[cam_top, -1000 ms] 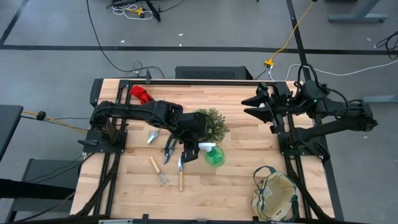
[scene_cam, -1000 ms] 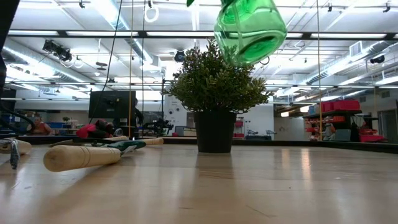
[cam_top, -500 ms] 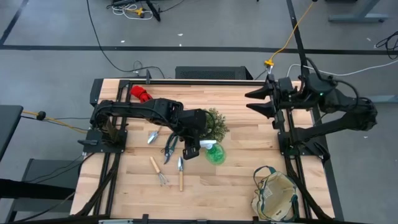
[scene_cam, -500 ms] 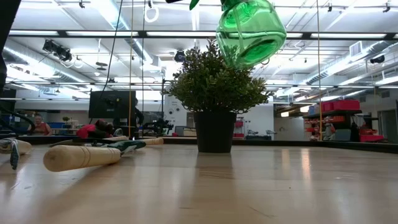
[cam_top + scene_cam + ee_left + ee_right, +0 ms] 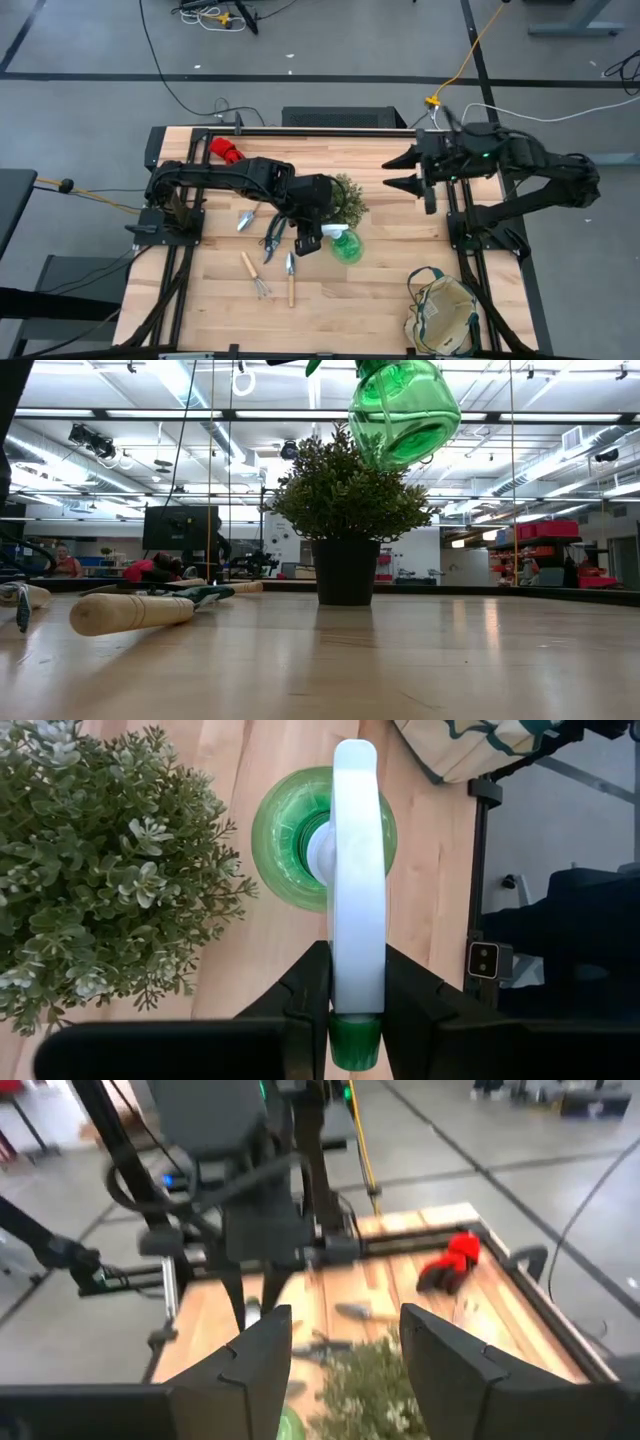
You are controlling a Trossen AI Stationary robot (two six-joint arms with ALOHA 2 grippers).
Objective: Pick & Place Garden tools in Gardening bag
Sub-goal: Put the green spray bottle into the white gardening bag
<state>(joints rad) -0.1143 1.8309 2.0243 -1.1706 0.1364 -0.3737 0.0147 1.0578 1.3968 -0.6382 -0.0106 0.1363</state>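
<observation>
My left gripper (image 5: 320, 238) is shut on a green spray bottle (image 5: 347, 250) with a white head. It holds the bottle in the air beside the bushy potted plant (image 5: 340, 198) in the middle of the table. In the low view the bottle (image 5: 403, 410) hangs high above the tabletop. My right gripper (image 5: 387, 173) hovers open at the far right, with nothing between its fingers. The beige gardening bag (image 5: 443, 310) sits at the near right corner. Red gloves (image 5: 227, 151), shears (image 5: 272, 235) and wooden-handled tools (image 5: 291, 280) lie on the left half. My left gripper pinches the bottle's white spray head (image 5: 358, 982) between its two fingers, close to the green nozzle tip (image 5: 355, 1042). The fingers slant downward and lie along the head's two flat sides. The green body (image 5: 285, 830) hangs below the head, tilted and clear of the table.
The potted plant (image 5: 345, 500) stands close beside the held bottle. A trowel (image 5: 246, 218) and a small fork (image 5: 256, 276) lie on the left half of the table. Bare wood stretches between the bottle and the bag. Dark arm frames line both table sides.
My right gripper has turned and sunk a little. Its fingers now reach a little farther toward the table's left. The left gripper keeps the bottle in place in the air.
</observation>
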